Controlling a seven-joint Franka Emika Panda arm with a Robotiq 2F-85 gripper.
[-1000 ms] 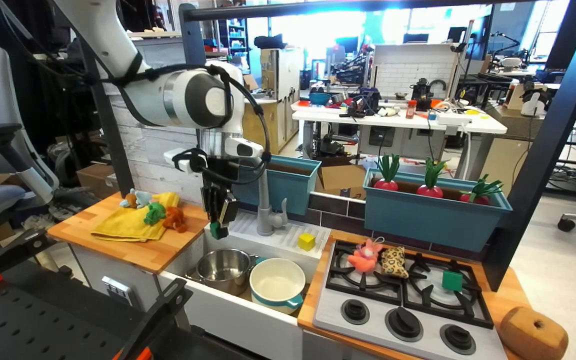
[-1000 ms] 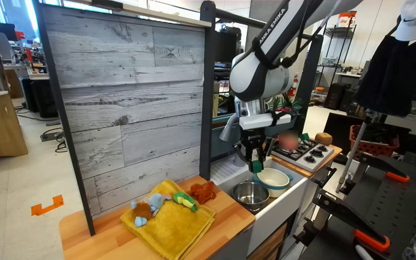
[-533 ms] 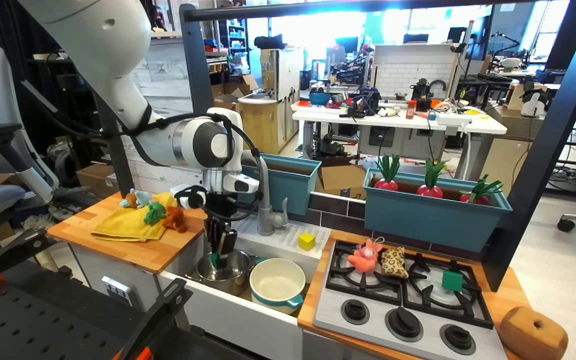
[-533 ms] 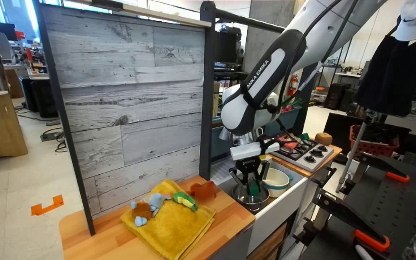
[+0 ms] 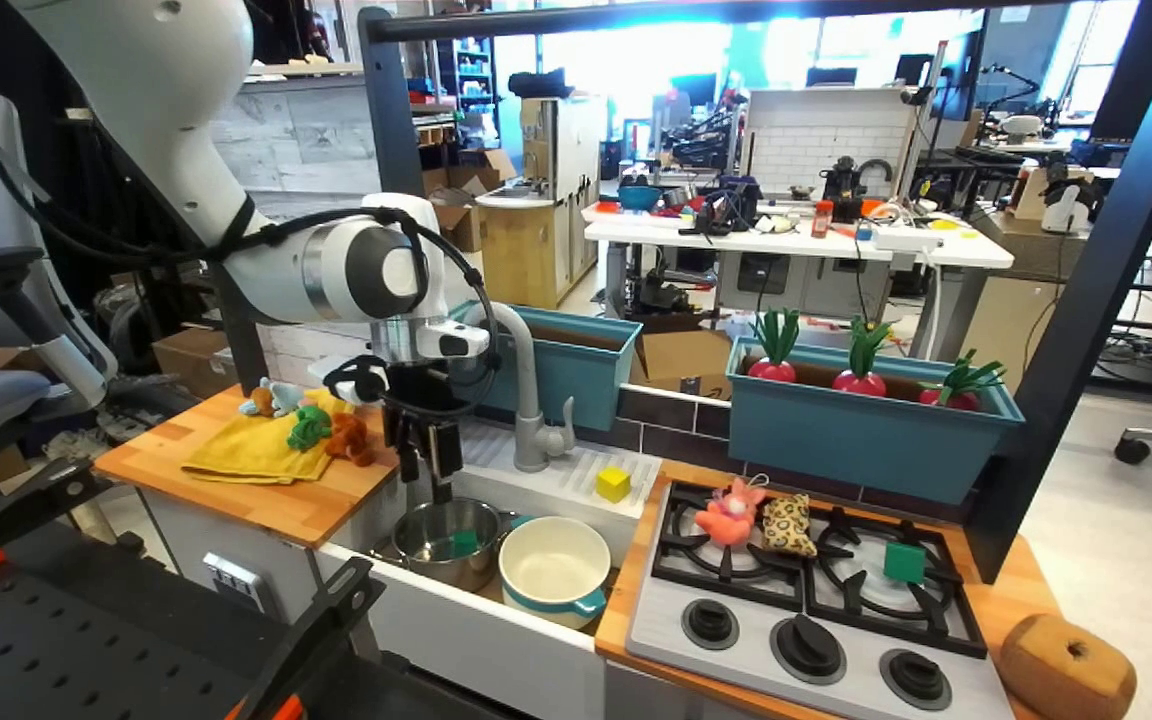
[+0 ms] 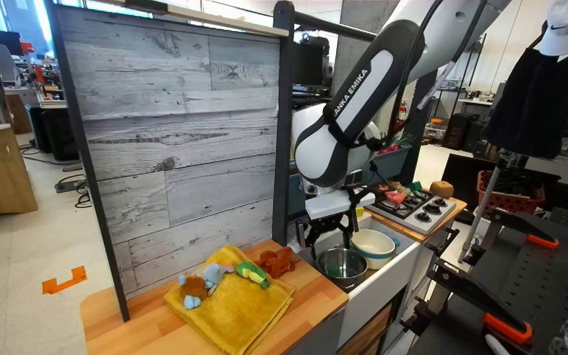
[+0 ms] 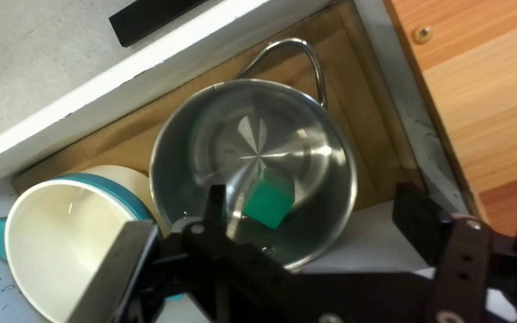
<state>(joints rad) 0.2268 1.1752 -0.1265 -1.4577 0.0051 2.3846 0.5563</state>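
In the wrist view, the hand (image 7: 311,202) is spread wide, gripping nothing, close above the steel pot (image 7: 213,130); the green block (image 7: 269,199) lies at its shiny bottom, where the curved walls probably keep it contained. In an exterior view, a smooth cream pot (image 5: 556,560) stands at the end of the sink (image 5: 481,635) by the stove (image 5: 758,612). In an exterior view, plush toys (image 6: 193,290) sit on a fuzzy folded towel (image 6: 234,315) toward the back edge of the worktop (image 6: 136,333), perhaps for cushioning.

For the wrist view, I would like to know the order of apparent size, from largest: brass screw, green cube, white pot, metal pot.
1. Metal pot
2. White pot, partly hidden
3. Green cube
4. Brass screw
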